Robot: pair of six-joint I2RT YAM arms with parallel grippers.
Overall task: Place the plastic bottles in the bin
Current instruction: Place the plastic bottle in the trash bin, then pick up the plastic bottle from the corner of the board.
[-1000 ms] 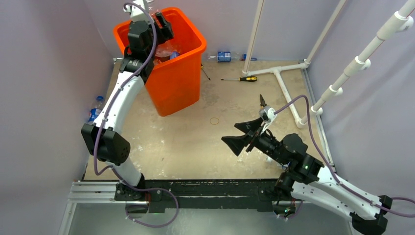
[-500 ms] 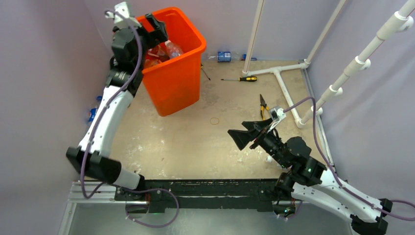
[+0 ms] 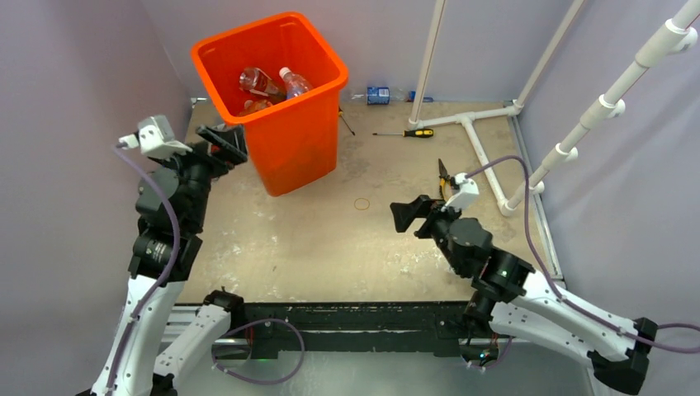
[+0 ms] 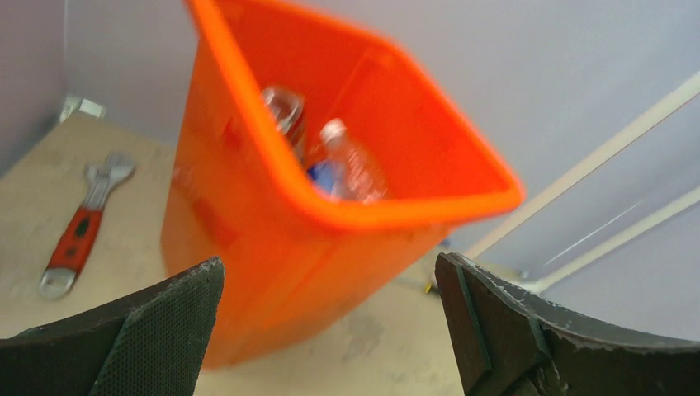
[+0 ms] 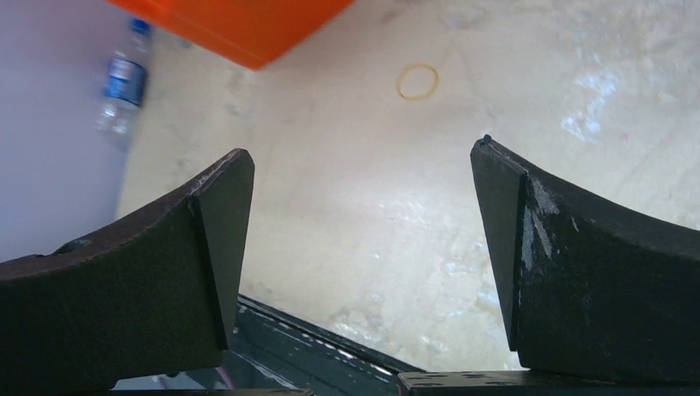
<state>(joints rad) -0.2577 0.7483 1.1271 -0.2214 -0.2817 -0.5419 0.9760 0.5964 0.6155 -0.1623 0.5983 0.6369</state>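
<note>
bin [image 3: 297,140]: bright orange all over, plain.
In the bin: white-capped bottle [image 3: 295,82], clear with a blue label; reddish bottle [image 3: 257,82], clear, label probably red but too blurry to confirm.
Left of the bin: blue-capped bottle [image 5: 124,82], clear, blue label.
Beside the bin: wrench [image 4: 80,231], red handle, silver head.
Right of the bin: screwdriver [image 3: 419,132], yellow/black handle; ring [image 3: 361,203], tan-orange; pipes [image 3: 487,157], white.
table [image 3: 330,239] under the bin: beige, mottled with white scuffs.
walls [image 3: 82,66] behind the bin: pale lilac.
left gripper [image 4: 326,268]: black, fine mesh pattern on pads [image 4: 157,338].
right gripper [image 5: 363,190]: black, whitish scratches.
</note>
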